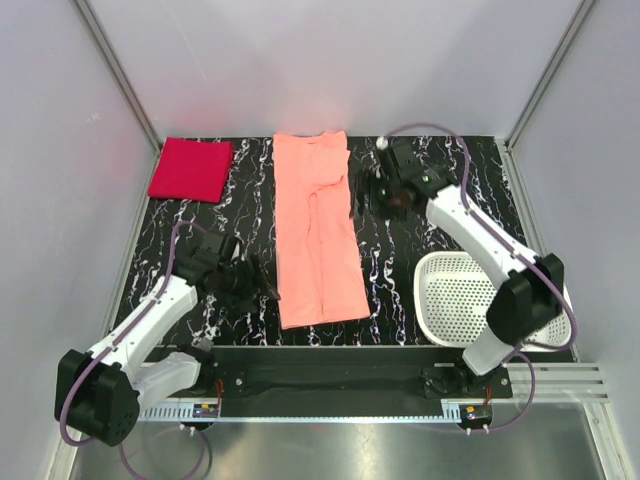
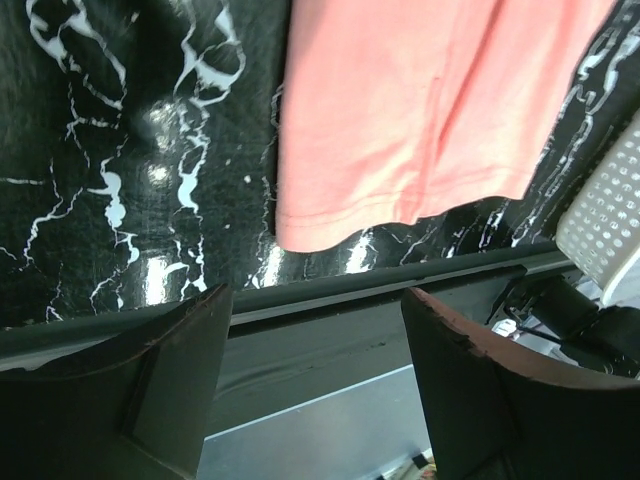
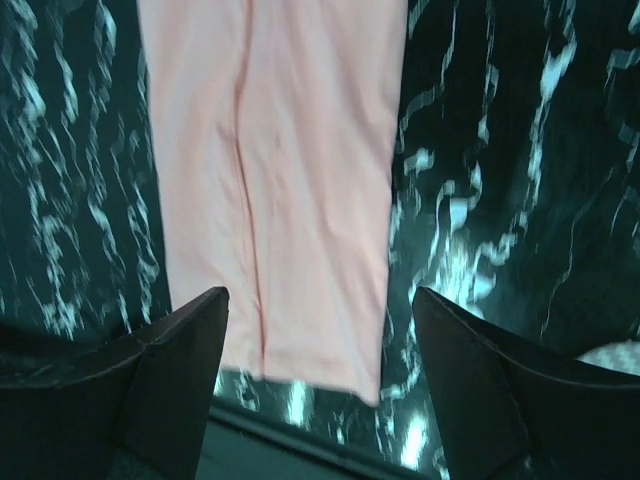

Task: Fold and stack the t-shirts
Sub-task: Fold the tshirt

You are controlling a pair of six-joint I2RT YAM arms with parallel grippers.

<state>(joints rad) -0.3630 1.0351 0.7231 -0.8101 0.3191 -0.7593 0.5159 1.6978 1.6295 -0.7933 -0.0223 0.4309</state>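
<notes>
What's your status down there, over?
Left gripper open, empty, at near end of pink shirt. Right gripper open, empty, by its far end. Pink shirt folded to a long strip; red shirt folded, far left. Basket near right, clear of shirts.

Salmon-pink tee (image 1: 316, 228); crimson tee (image 1: 191, 168) far left; black table (image 1: 250, 200), white marble veining; white perforated basket (image 1: 455, 296).

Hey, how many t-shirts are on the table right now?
2: a red shirt folded at the far left corner, and a pink shirt lying in a long strip down the middle.
</notes>
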